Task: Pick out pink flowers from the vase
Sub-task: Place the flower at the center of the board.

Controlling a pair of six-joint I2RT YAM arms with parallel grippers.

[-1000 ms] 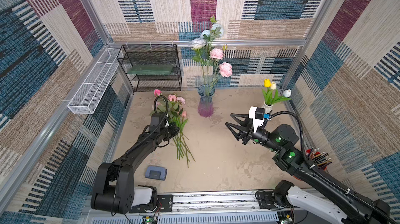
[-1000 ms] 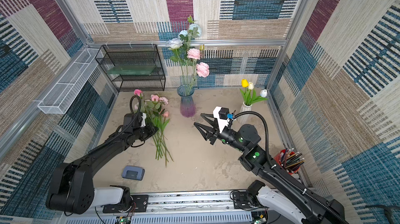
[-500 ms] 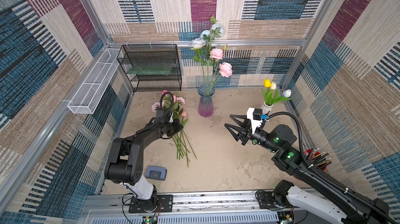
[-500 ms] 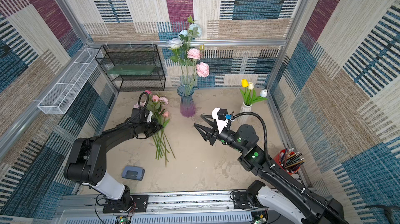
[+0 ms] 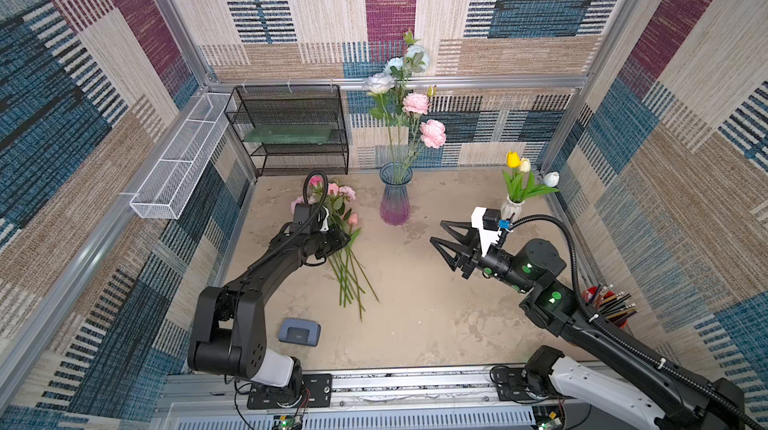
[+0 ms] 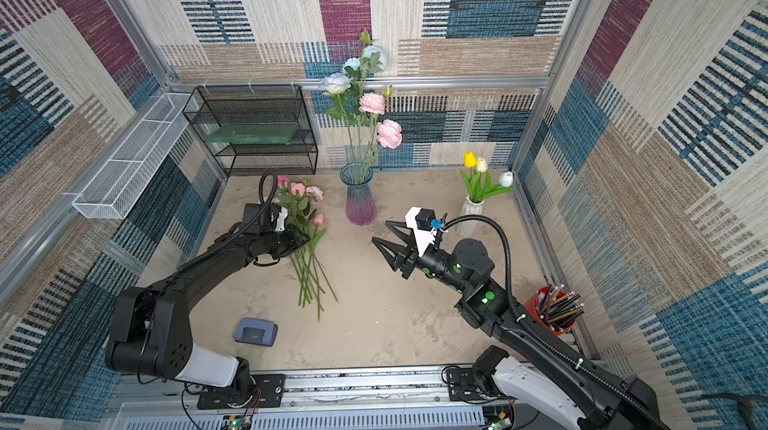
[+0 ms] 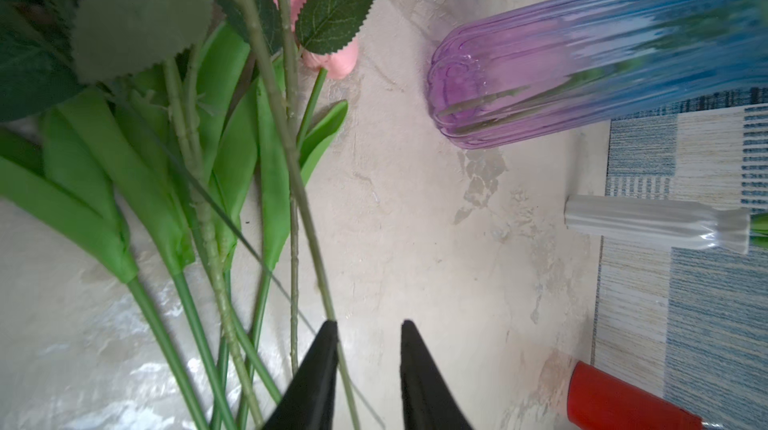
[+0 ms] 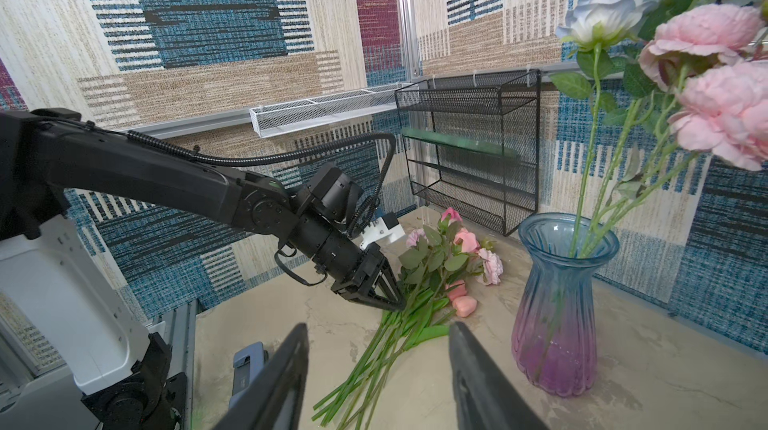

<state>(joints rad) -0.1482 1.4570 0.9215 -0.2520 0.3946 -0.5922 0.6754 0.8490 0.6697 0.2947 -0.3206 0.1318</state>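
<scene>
— Where do I find the tall vase (image 5: 395, 199)?
— I have it near the middle of the table's (image 5: 415, 332) back edge, with flowers standing in it. The loose flowers (image 5: 347, 257) lie flat on the table just to its left, heads toward the back edge.
— And the rest?
— I see the wire rack (image 5: 291, 129) in the back left corner, the small vase (image 5: 510, 208) near the back right corner, the pencil cup (image 5: 600, 303) by the right edge, and the flat case (image 5: 299, 331) front left.

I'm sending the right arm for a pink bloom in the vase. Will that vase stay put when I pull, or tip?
Likely tippy: the vase is tall with a narrow waist, and the pink blooms lean out far above its rim. It looks like thin glass, so it is probably light, slick and breakable if it falls. A sideways tug would probably drag or topple it.
</scene>
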